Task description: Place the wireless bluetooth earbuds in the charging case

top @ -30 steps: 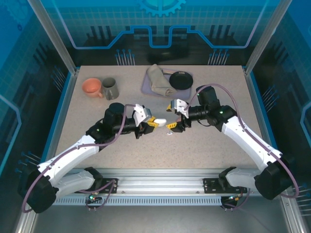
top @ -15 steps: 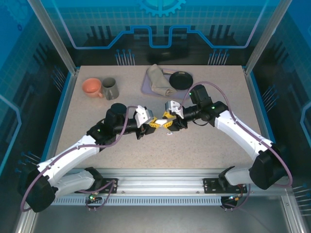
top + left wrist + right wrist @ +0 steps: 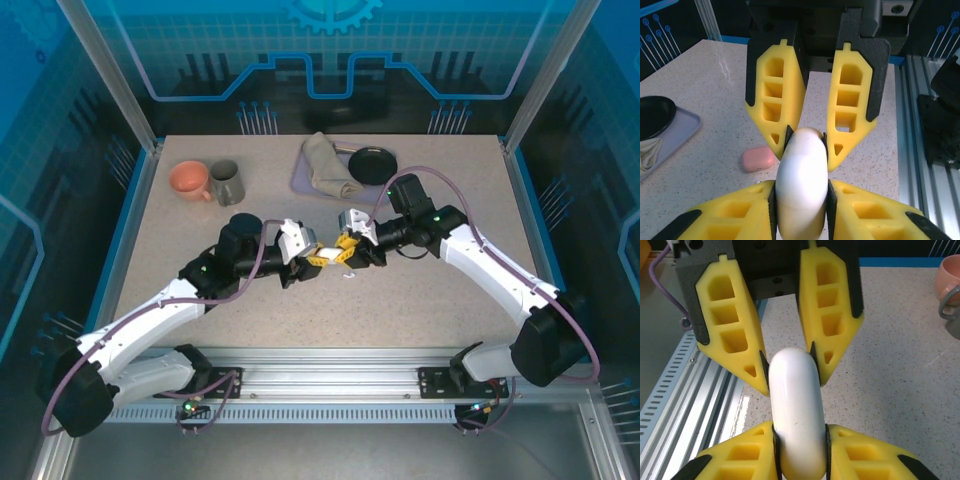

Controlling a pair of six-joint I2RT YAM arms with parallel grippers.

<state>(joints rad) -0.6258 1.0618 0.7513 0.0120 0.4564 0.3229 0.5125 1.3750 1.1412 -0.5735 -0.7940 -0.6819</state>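
A white oblong charging case (image 3: 331, 251) hangs closed above the table's middle, held at both ends. My left gripper (image 3: 318, 255) comes from the left, and in the left wrist view its pads (image 3: 773, 200) press both sides of the case (image 3: 802, 170). My right gripper (image 3: 345, 247) comes from the right, shut on the other end; the right wrist view shows it (image 3: 800, 432) clamping the case (image 3: 795, 400). A pink case (image 3: 758, 159) lies closed on the table below. A tiny white piece (image 3: 347, 275), seemingly an earbud, lies just under the grippers.
An orange mug (image 3: 188, 180) and a grey mug (image 3: 226, 182) stand at the back left. A lilac tray (image 3: 298, 180) at the back middle carries a folded cloth (image 3: 325, 165) and a black dish (image 3: 372, 164). A metal rail (image 3: 330, 380) runs along the near edge.
My right gripper has moved left to the white case and closed on its free end. The left arm has stayed almost still, holding the case.
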